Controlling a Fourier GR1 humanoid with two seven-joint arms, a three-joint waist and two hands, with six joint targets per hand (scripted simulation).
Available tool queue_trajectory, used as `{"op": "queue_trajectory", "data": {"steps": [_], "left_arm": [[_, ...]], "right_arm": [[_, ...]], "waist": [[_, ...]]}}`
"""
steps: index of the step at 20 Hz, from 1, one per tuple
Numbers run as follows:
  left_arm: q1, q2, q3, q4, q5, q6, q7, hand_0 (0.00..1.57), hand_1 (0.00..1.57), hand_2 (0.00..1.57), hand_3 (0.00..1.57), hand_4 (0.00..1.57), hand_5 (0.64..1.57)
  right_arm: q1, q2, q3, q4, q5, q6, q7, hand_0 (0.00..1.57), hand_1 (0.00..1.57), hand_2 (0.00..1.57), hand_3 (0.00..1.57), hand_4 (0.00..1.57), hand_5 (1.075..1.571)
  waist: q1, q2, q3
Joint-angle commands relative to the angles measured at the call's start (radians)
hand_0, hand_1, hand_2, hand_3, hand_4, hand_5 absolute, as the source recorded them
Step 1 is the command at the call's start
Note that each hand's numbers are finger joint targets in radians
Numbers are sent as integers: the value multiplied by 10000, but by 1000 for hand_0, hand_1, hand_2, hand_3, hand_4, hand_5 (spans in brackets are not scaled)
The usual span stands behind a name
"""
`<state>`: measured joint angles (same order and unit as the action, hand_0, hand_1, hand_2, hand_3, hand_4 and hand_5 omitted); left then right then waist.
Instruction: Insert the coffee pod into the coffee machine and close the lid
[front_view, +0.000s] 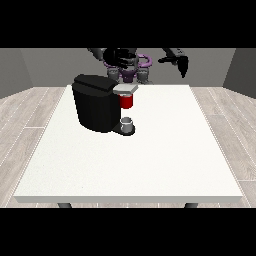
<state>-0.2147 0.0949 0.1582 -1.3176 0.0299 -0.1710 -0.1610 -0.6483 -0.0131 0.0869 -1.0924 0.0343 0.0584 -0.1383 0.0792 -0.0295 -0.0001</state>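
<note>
A: What do we have, starting with the biggest thing?

B: The white table (150, 165) fills most of the front view, set on a pale wooden floor (30, 115). Next in size is the black coffee machine (95, 105), standing on the table's far half, towards the view's left.

A: And at the machine's head?

B: We see a grey lid (126, 88) jutting out to the right, with a red thing at the machine (127, 101) just under it. Lower down, on the machine's dark base, sits a grey thing (127, 121); we cannot tell whether it is the coffee pod.

A: Where are the hands?

B: Both are raised above the far edge of the table. The hand at the view's left (120, 59) hangs above and behind the machine, in front of the robot's torso (131, 70). The lid lies below its fingers and a little to the right, apart from them. We cannot tell how its fingers lie against the dark body.

A: And the other?

B: The hand at the view's right (179, 62) hangs with its fingers pointing down, fairly straight, holding nothing. The machine and the grey thing lie well apart from those fingers, down and to the view's left.
</note>
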Motion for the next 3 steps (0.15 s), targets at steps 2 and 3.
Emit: {"op": "queue_trajectory", "data": {"steps": [2, 3], "left_arm": [[616, 65, 253, 450, 55, 39, -369, 0, 0, 0, 0, 192, 1571], [486, 19, 150, 76, 78, 61, -261, 0, 0, 0, 0, 192, 1571]], "right_arm": [[2327, 126, 1108, -901, -1145, -304, -173, 0, 0, 0, 0, 251, 1571], [2443, 127, 669, -692, -979, -516, -800, 0, 0, 0, 0, 157, 1571]], "waist": [[-774, -975, 0], [-596, -606, 3]]}}
